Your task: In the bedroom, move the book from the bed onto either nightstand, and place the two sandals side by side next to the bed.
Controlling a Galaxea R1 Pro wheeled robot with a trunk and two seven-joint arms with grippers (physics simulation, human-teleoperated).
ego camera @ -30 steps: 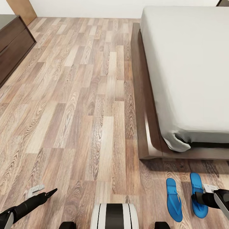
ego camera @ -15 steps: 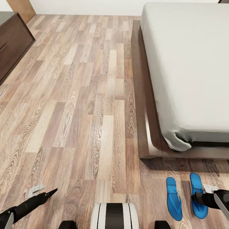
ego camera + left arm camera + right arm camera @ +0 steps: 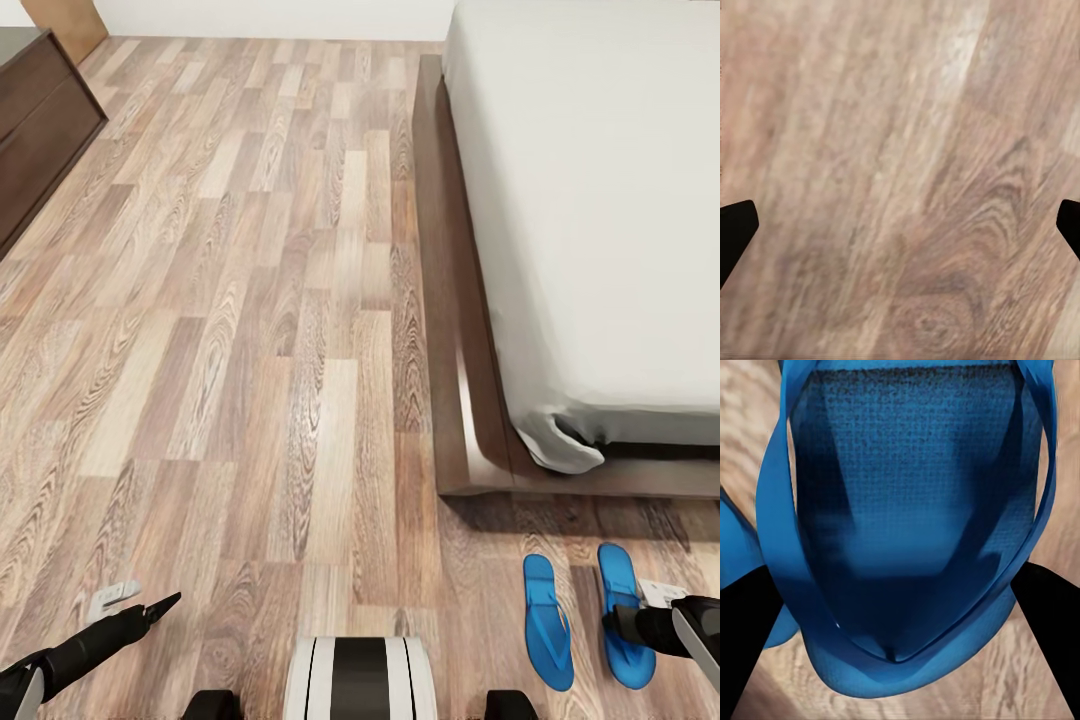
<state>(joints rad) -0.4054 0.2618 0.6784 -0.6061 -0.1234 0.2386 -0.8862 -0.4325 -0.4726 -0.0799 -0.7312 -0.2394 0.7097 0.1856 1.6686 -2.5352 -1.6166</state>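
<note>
Two bright blue sandals lie side by side on the wood floor just past the foot of the bed (image 3: 600, 200); the left sandal (image 3: 548, 622) lies free. My right gripper (image 3: 612, 628) grips the right sandal (image 3: 620, 585). In the right wrist view this sandal (image 3: 907, 487) is very close, and the gripper (image 3: 900, 637) is closed on it, a fingertip on either side of its strap. My left gripper (image 3: 160, 606) is open over bare floor, as the left wrist view (image 3: 900, 225) also shows. The book and the nightstand are out of view.
The bed's dark brown frame (image 3: 450, 330) runs along the right half of the floor. A long low dark cabinet (image 3: 40, 130) stands at the far left. Wide wood-plank floor (image 3: 250, 330) lies between them. My base (image 3: 360, 680) shows at the bottom edge.
The whole head picture has shifted slightly, so the camera moved. Both arms and the two sandals keep their places.
</note>
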